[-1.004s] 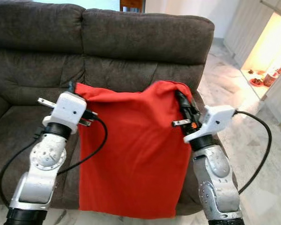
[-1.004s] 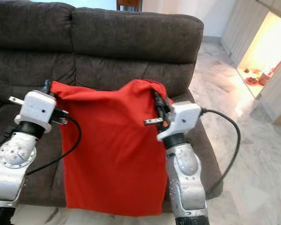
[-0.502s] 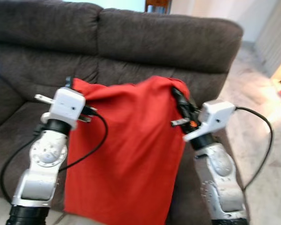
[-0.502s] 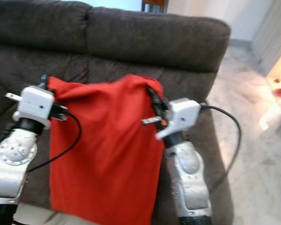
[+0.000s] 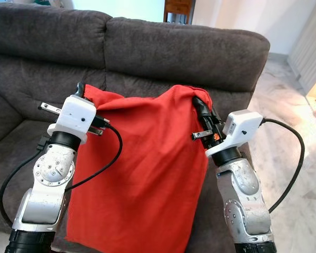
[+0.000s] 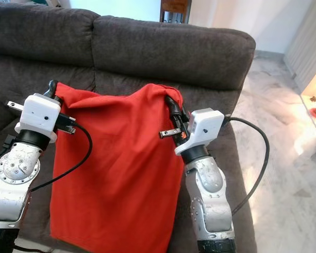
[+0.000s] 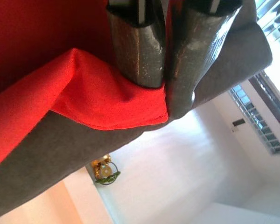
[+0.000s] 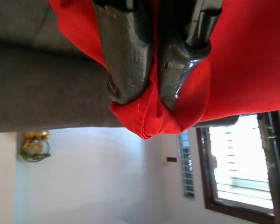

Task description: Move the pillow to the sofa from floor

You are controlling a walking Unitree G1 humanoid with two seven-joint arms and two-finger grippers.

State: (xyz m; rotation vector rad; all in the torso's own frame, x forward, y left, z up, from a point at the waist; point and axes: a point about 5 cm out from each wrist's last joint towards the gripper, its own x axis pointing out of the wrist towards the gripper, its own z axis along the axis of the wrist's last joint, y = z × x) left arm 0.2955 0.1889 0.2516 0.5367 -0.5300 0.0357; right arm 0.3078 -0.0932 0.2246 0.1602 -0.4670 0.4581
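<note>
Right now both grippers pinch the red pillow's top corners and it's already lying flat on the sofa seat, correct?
Not quite. The left gripper and right gripper do pinch the red pillow, but the left eye view shows it hanging in front of the sofa, not lying on the seat.

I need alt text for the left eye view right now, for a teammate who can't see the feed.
A flat red fabric pillow hangs in front of a dark grey fabric sofa, held up by its top corners. The left gripper pinches one corner and the right gripper the other, silver arms below.
</note>
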